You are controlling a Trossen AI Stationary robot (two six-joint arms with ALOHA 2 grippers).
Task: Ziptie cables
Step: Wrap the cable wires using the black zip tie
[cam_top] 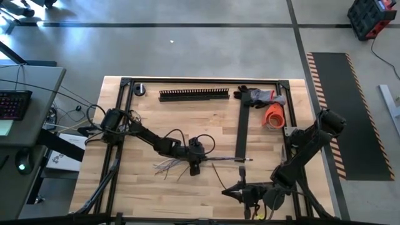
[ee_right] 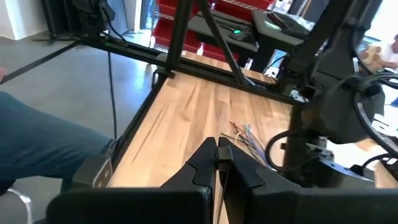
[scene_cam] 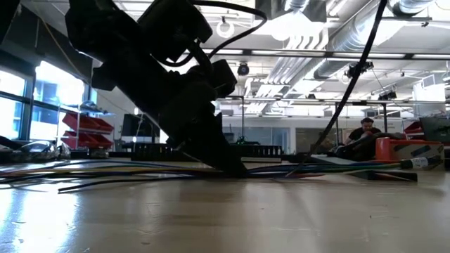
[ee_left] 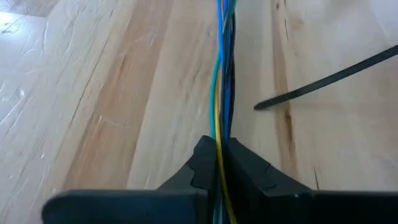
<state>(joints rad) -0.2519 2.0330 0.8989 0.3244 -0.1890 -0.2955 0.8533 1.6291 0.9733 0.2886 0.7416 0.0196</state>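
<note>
High view shows the left tool (cam_top: 194, 164) down on the wooden table (cam_top: 144, 187), with the cables' (cam_top: 167, 165) frayed ends fanned out behind it and the bundle running on ahead of it toward the right arm. Left wrist view adds what that one cannot: the tool's fingers (ee_left: 200, 168) are pinched shut on the cables (ee_left: 221, 81), blue, green and yellow strands passing between them, and a black zip tie (ee_left: 329, 78) ends just beside the bundle ahead. Right wrist view shows the right tool (ee_right: 217, 152) closed, holding the zip tie, hovering near the table's front edge.
</note>
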